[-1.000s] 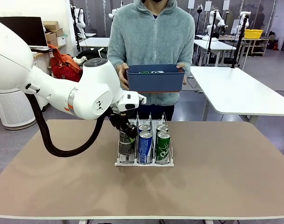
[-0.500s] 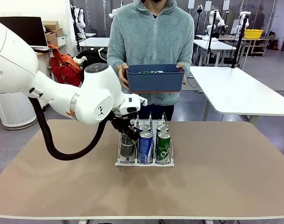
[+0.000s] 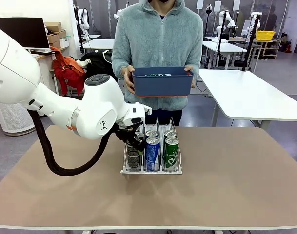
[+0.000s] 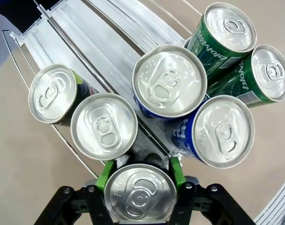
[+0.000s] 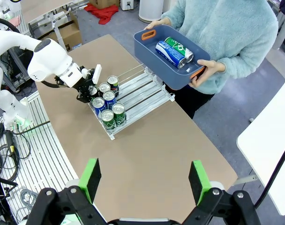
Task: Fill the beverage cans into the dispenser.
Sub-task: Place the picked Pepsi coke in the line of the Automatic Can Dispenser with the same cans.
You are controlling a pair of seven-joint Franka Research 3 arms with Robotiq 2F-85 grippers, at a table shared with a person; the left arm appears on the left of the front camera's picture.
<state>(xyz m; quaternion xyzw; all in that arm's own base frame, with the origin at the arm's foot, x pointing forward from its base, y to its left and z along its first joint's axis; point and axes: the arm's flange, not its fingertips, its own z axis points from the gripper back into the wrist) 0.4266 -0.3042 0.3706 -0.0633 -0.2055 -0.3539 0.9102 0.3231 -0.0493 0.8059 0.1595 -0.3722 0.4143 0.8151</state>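
Here, a dark can (image 4: 140, 192) sits clamped between left jaws, inside the dispenser (image 4: 109, 28).

In the front view the rack (image 3: 150, 170) sits mid-frame, its near half crowded with cans (image 3: 152, 151) standing close together, with little gap between them. The left arm (image 3: 89, 109) bulks over the rack's left side, the left hand (image 3: 133, 142) clamped on the front can (image 3: 132, 157) of the left row. Behind the cans the lanes (image 4: 91, 42) lie bare, toward the upper left in the left wrist view. A tub (image 3: 163, 84) held by a person (image 3: 158, 34) hangs above the desk's far edge. The desk (image 3: 236, 185) lies bare across the right and lower frame.
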